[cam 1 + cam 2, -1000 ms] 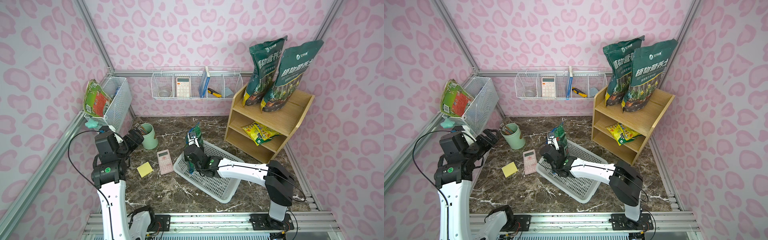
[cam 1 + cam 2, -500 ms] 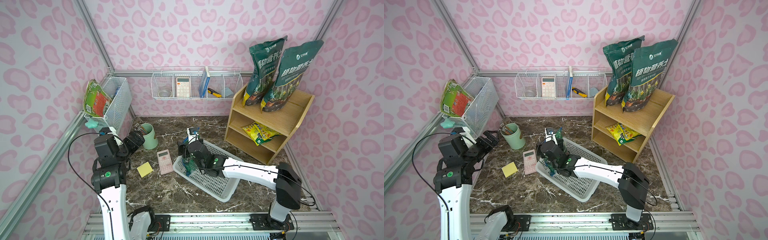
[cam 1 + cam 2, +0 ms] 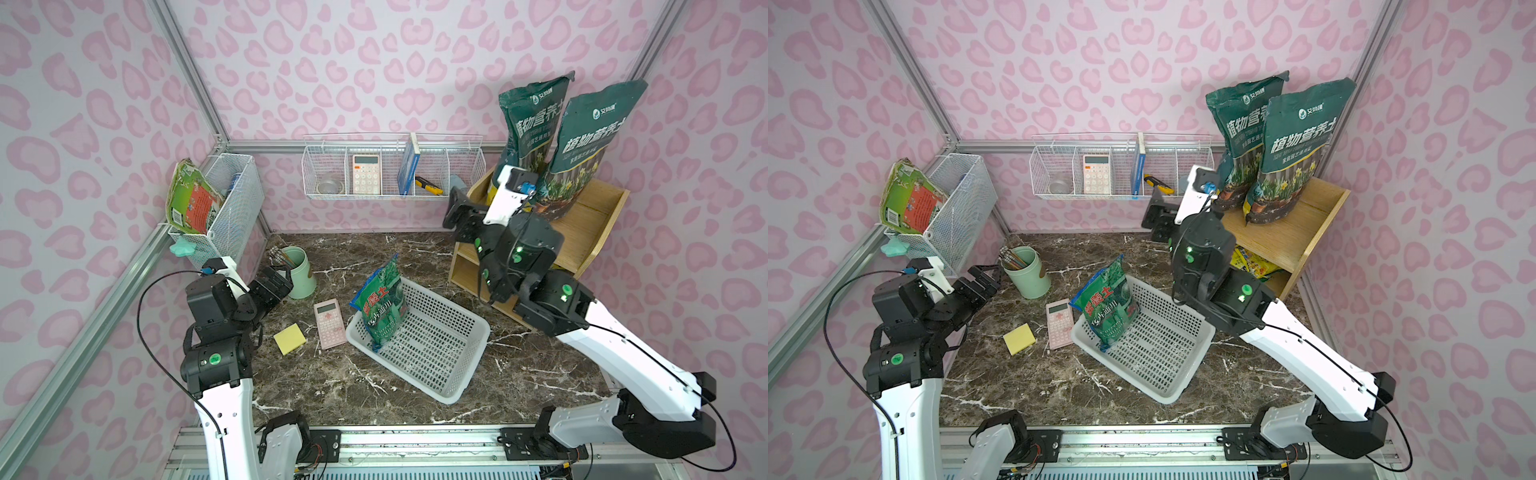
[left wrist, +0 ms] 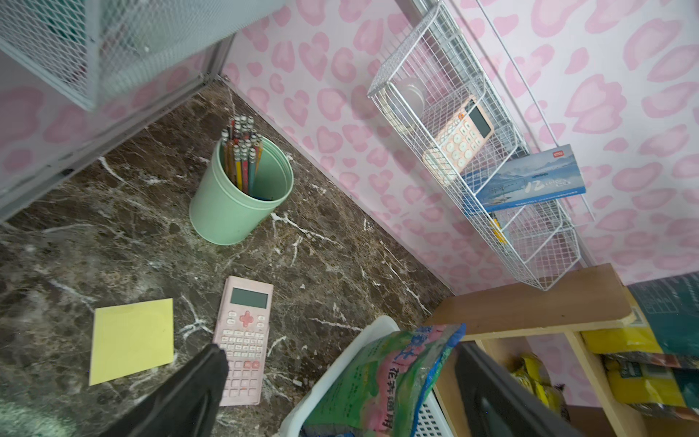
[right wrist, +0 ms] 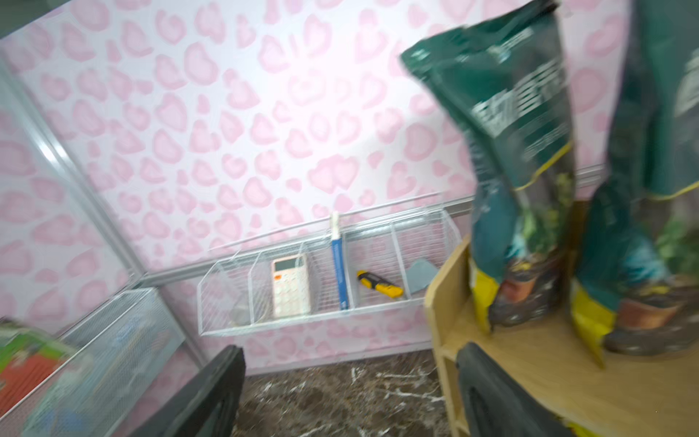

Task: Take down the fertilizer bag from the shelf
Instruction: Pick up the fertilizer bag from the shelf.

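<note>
Green bag (image 3: 380, 305) judged already set in basket (image 3: 440, 345); tall bags (image 3: 590, 137) left on shelf (image 3: 602, 220); right hand (image 5: 351, 355) released, empty.

Shelf (image 3: 584, 222), basket (image 3: 432, 347), cup (image 3: 302, 275), calculator (image 3: 330, 325) on table (image 3: 374, 395)

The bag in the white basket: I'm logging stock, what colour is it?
The bag is green with red lettering, clearest in a top view.

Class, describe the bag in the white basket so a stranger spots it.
On the marble table, find the white basket beside the pink calculator. A bag stands propped in its calculator end. It is light green with red lettering, unlike the tall dark-green bags on the wooden shelf.
</note>
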You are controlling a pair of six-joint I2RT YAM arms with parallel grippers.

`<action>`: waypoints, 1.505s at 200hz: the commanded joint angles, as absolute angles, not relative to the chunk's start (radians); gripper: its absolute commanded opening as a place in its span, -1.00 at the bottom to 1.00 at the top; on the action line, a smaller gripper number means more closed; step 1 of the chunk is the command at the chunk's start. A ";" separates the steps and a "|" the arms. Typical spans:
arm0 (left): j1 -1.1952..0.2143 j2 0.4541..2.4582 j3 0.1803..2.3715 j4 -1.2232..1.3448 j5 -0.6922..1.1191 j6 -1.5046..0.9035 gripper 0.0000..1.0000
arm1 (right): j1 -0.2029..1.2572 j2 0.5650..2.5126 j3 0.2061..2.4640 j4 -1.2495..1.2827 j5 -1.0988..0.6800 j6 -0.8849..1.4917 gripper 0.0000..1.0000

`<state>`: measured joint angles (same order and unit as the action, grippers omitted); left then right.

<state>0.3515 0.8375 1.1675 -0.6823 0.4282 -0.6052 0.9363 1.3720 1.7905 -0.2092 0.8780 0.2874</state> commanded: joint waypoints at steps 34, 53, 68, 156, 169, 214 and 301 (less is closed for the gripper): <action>0.202 0.968 1.200 -0.633 0.798 -0.675 0.93 | 0.647 1.509 2.096 -0.512 0.833 0.202 0.78; 0.187 0.954 1.193 -0.630 0.784 -0.679 0.94 | 0.575 1.561 2.167 -0.544 0.838 0.171 0.78; 0.183 0.939 1.194 -0.643 0.757 -0.667 0.95 | 0.503 1.584 2.189 -0.557 0.823 0.163 0.78; 0.178 0.934 1.193 -0.644 0.731 -0.674 0.97 | 0.315 1.664 2.207 -0.461 0.630 0.049 0.79; 0.179 0.928 1.194 -0.646 0.720 -0.673 0.97 | 0.315 1.681 2.220 -0.449 0.650 0.047 0.79; 0.178 0.920 1.200 -0.656 0.706 -0.666 0.98 | 0.314 1.739 2.285 -0.436 0.780 -0.021 -0.31; 0.179 0.917 1.209 -0.677 0.693 -0.634 0.98 | 0.653 1.445 1.858 0.062 1.060 -0.424 -1.00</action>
